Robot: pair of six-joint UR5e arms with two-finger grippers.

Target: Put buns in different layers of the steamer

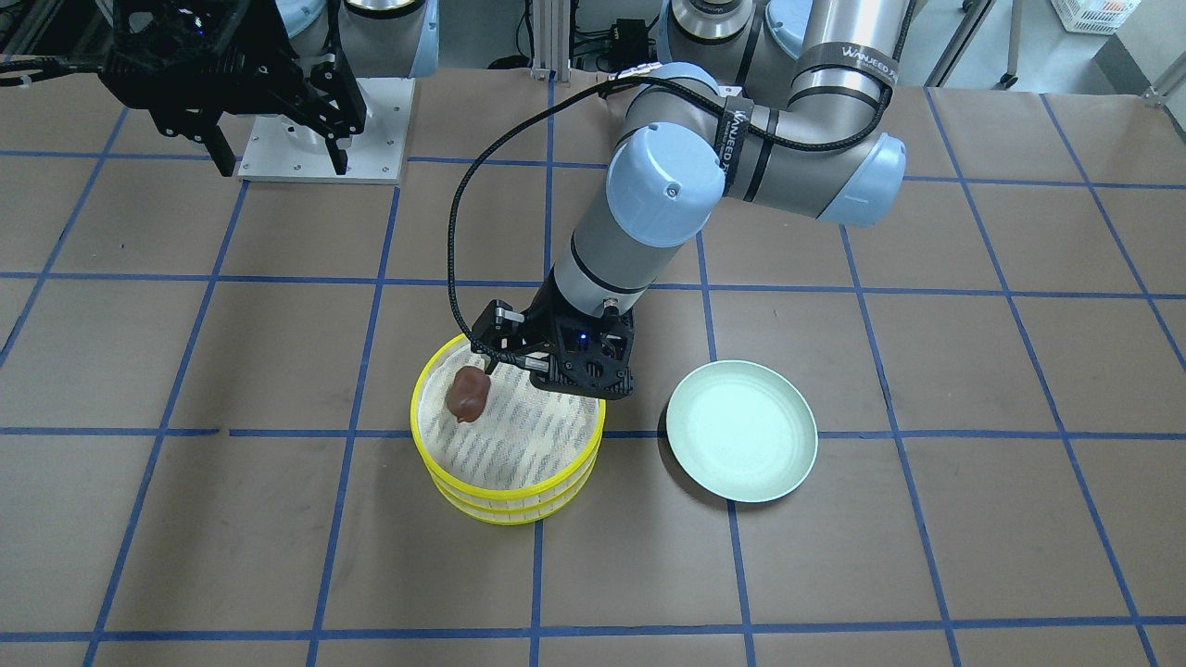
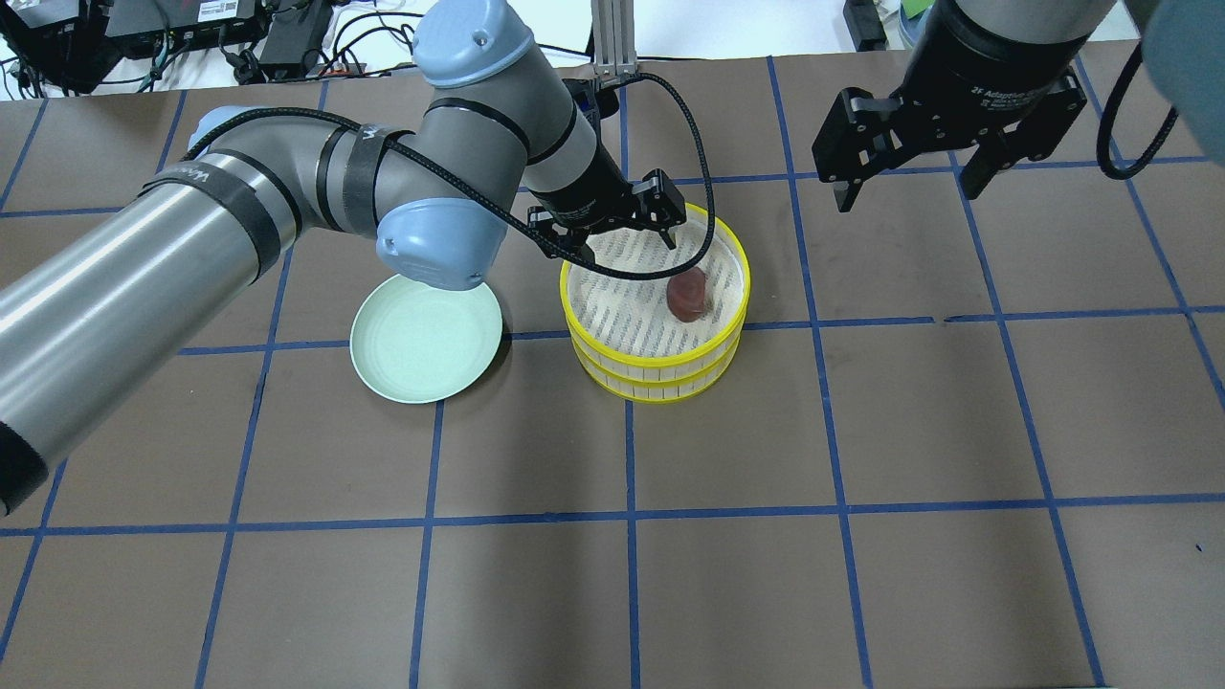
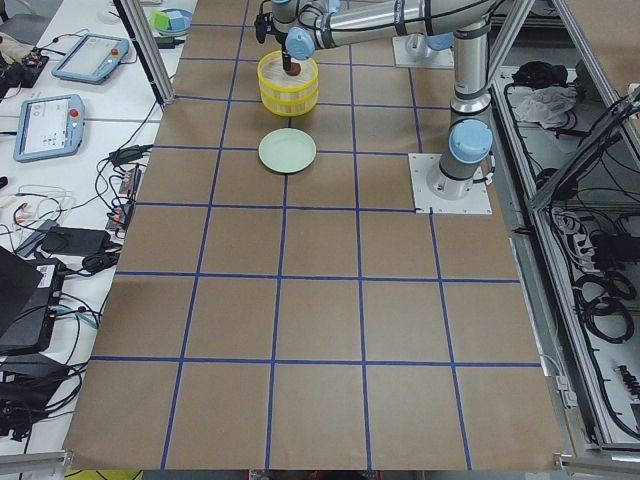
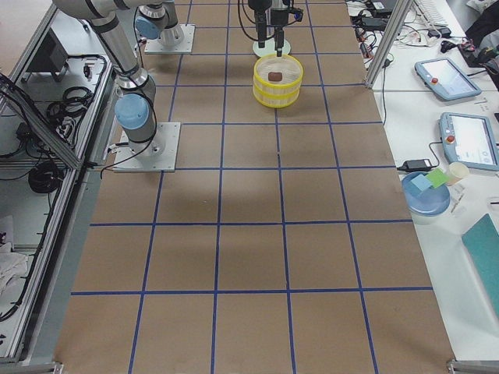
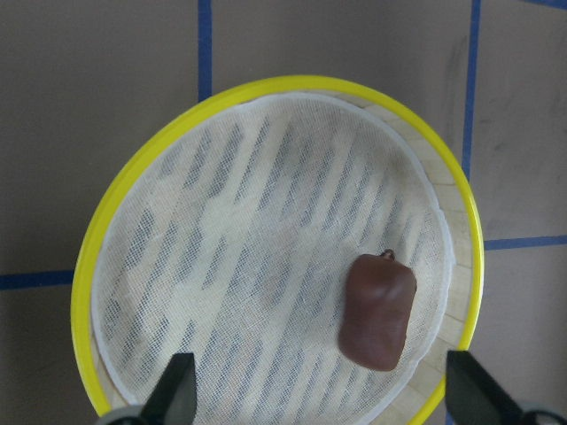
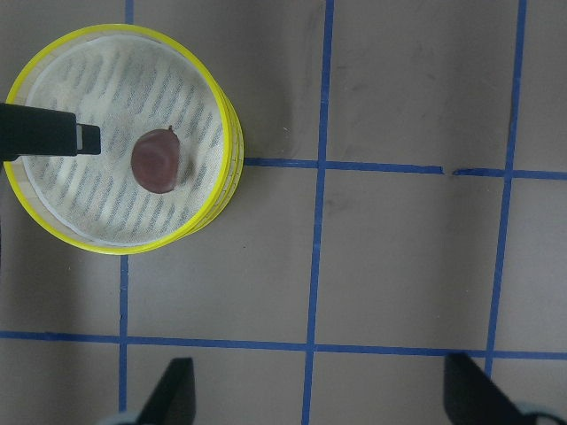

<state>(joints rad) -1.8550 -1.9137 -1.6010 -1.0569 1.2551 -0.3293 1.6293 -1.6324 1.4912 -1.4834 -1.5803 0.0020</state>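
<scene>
The steamer point(image 2: 660, 368) stands mid-table as two stacked trays with yellow rims. A dark reddish-brown bun point(image 2: 687, 294) lies on the top tray's striped cloth floor, near the rim; it also shows in the left wrist view point(image 5: 376, 310) and the right wrist view point(image 6: 158, 161). The pale cream bun is hidden or out of view. My left gripper point(image 2: 612, 239) is open and empty, just above the top tray's far edge, apart from the bun. My right gripper point(image 2: 909, 187) is open and empty, high above the table to the steamer's far right.
A pale green plate point(image 2: 426, 337) lies empty on the table to the left of the steamer. The brown table cover carries a blue tape grid. The left arm's black cable point(image 2: 703, 182) loops over the steamer's far rim.
</scene>
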